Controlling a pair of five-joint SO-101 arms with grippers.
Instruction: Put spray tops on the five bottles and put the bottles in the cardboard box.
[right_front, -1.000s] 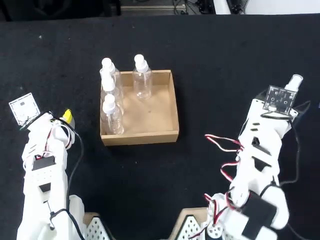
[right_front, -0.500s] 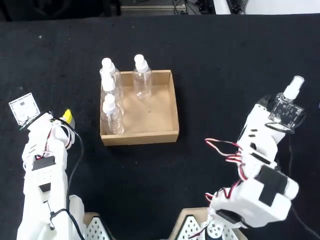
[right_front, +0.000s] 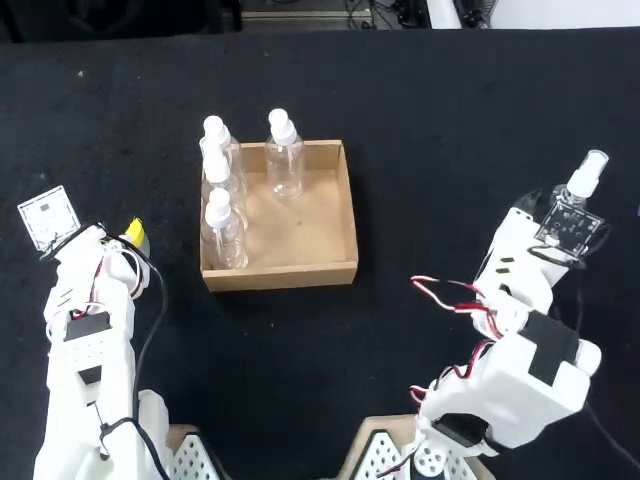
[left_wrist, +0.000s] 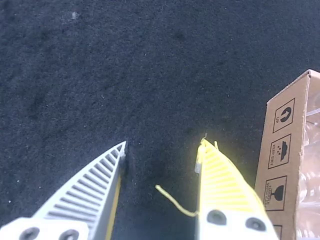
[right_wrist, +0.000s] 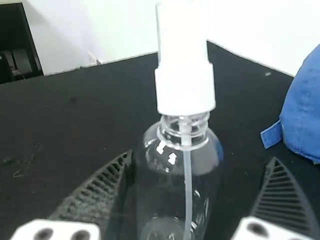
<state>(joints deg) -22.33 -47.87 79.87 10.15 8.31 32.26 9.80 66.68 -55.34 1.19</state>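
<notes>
Between the right gripper's (right_wrist: 200, 160) fingers (right_wrist: 100, 192), upright on the black table (right_front: 430, 120) toward its right side: the fifth bottle (right_wrist: 177, 195), clear, spray top (right_wrist: 184, 75) already seated. Spread wide, one finger at or against the bottle's wall, the other apart from it; straddling, not clamping.

Judged the step in hand: the grasp for the carry to the box. Close squarely on the round body below the shoulder, centred, to avoid shoving it over. Gentle squeeze only: thin plastic, likely to flex and slip. Lift straight up before swinging across.

Over on the left side, the left gripper (left_wrist: 164, 146) low over bare cloth, parted, holding nothing, near the outer wall of the cardboard box (right_front: 348, 200).

Farther back, inside the box, four capped bottles (right_front: 222, 225): three in a row along one wall, one apart by the far wall. Aim for the open floor beside them, and lower fully before letting go.
</notes>
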